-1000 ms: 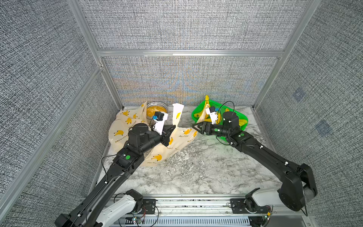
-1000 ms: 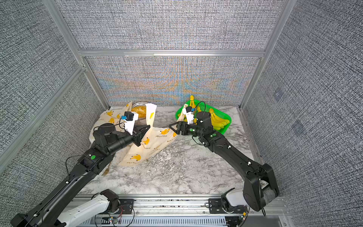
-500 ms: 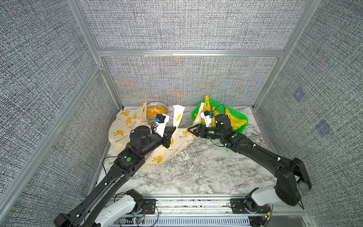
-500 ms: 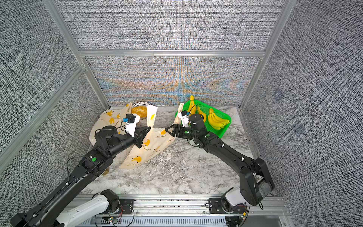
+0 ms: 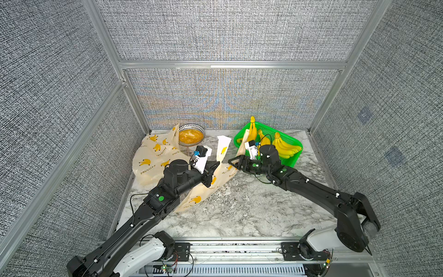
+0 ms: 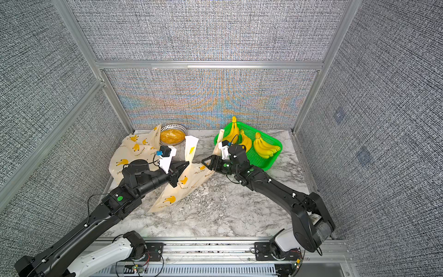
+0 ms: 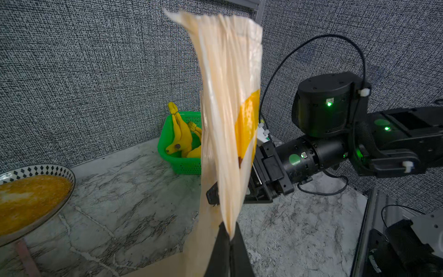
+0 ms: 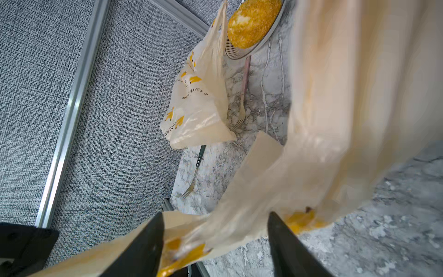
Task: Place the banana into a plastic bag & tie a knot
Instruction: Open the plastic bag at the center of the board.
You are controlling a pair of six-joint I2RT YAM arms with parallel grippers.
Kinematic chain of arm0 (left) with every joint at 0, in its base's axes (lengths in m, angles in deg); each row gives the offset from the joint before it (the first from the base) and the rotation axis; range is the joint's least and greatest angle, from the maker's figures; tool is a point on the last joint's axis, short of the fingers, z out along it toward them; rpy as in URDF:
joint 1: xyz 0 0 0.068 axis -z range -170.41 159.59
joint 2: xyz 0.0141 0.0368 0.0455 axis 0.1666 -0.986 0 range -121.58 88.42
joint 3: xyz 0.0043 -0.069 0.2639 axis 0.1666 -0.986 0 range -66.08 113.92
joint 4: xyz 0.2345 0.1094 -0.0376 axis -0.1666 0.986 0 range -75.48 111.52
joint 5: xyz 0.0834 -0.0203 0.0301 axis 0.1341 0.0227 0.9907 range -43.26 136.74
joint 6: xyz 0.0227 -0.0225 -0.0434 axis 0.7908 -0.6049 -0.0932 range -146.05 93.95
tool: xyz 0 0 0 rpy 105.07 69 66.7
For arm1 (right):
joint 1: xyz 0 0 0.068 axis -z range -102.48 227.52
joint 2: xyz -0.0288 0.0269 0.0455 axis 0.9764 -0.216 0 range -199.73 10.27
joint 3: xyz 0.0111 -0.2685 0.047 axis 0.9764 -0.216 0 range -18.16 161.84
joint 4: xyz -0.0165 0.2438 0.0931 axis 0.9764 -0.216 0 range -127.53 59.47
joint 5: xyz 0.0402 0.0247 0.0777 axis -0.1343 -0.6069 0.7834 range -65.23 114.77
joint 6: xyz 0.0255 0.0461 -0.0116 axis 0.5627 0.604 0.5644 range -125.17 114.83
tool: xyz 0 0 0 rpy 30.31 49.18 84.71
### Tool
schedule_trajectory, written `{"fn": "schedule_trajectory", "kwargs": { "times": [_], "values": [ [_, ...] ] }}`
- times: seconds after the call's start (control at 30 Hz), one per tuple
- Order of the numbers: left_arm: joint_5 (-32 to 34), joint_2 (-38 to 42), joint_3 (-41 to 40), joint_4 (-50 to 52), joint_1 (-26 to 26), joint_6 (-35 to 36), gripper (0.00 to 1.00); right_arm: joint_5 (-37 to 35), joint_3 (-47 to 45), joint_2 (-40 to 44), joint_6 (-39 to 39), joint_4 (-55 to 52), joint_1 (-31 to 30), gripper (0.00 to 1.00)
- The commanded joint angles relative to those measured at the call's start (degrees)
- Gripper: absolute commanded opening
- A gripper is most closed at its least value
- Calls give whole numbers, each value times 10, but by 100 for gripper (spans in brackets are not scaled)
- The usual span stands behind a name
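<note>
Left wrist view: left jaws clamp a strip of the cream banana-printed plastic bag [image 7: 225, 96]. Right jaws stand apart around bag film.

Patterned bowl [image 5: 191, 125] of orange food, back of marble table [image 5: 239, 203]; pink-handled fork [image 8: 243, 91], green-handled fork [image 8: 197, 167] nearby; green basket [image 5: 291, 160].

grey woven wall panels [image 5: 227, 28], aluminium frame bars [image 5: 230, 65], white marble-look tabletop [image 5: 239, 208], seemingly even overhead light
</note>
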Motion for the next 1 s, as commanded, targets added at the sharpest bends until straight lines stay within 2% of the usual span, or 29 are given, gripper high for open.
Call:
{"fn": "schedule_trajectory", "kwargs": {
  "times": [0.0, 0.07, 0.1, 0.13, 0.17, 0.23, 0.27, 0.37, 0.47, 0.57, 0.8, 0.97],
  "values": [
    [16, 9, -8, -22, 5, -7, 0, -6, -18, 8, 20, 41, -6, 46],
    [19, 19, -13, -18, 7, -13, 4, -18, -14, 15, 15, 34, -6, 30],
    [19, 23, -13, -13, 6, -18, 15, -25, -7, 16, 8, 26, -5, 25],
    [17, 30, -14, -9, 7, -20, 39, -33, 6, 17, -1, 15, -5, 16],
    [11, 37, -17, -8, 7, -21, 57, -38, 21, 16, -10, 5, -5, 9],
    [5, 52, -20, -9, 7, -27, 83, -48, 55, 13, -36, -20, -4, 0],
    [6, 62, -20, -8, 6, -31, 93, -52, 76, 10, -53, -29, -3, 0],
    [44, 88, -8, 10, 7, -35, 99, -65, 132, 4, -114, -60, -2, 0],
    [144, 96, 27, 61, 6, -52, 99, -61, 165, -2, -179, -68, -3, 0],
    [212, 87, 71, 104, 7, -65, 100, -65, 162, -1, -229, -65, -3, 0],
    [248, 4, 187, 215, 5, -90, 99, -57, 127, 9, -312, -63, -3, 0],
    [254, -5, 263, 265, -3, -85, 99, -78, 104, 26, -346, -74, -2, 0]
  ]
}}
